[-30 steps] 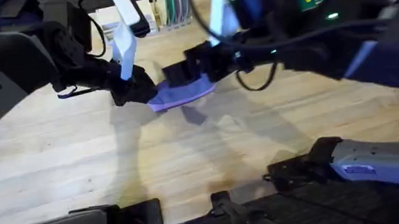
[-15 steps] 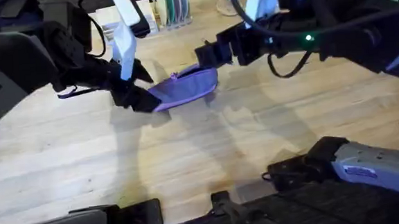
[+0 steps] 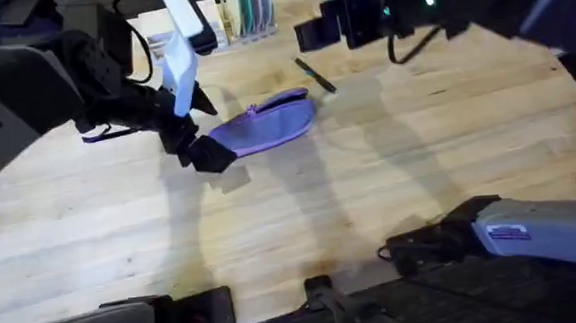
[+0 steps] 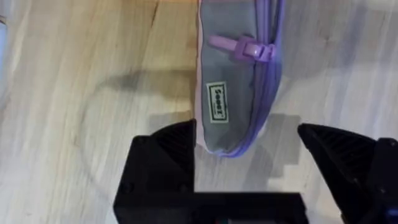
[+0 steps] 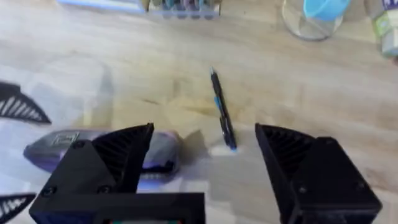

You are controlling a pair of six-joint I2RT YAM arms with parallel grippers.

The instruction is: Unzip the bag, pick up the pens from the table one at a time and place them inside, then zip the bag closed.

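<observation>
Bag and left fingers: we see the left gripper (image 4: 245, 152) with its two black fingers (image 4: 165, 155) spread wide, the rounded end of the lavender bag (image 4: 239, 74) lying between them; neither finger clearly presses the fabric, and we cannot tell if one just grazes it.
Bag details: in the left wrist view the bag shows a grey-lilac side panel with a small sewn label (image 4: 217, 102) and a purple zipper pull (image 4: 239, 46) lying across the zipper line.
Zipper state: from the overhead view the zipper runs along the bag's top edge; we cannot tell how far it is opened.
Right fingers: the right gripper (image 5: 205, 162) has its black fingers (image 5: 298, 165) spread apart, holding nothing, raised above the table.
Pen: a thin dark pen (image 5: 222, 112) with a bluish middle section lies flat on the wood, seen in the gap between the right fingers; overhead we see it (image 3: 315, 77) just beyond the bag's far right end, apart from the bag.
Bag place: overhead the bag (image 3: 264, 125) lies on the table (image 3: 272, 233) a little left of the middle, its near left end at the left gripper (image 3: 199, 147).
Right arm place: the right gripper (image 3: 312, 32) hangs over the far part of the table, beyond the pen.
Far edge: a rack of coloured discs (image 3: 251, 8) and a clear glass with a blue object (image 5: 314, 15) stand there.
</observation>
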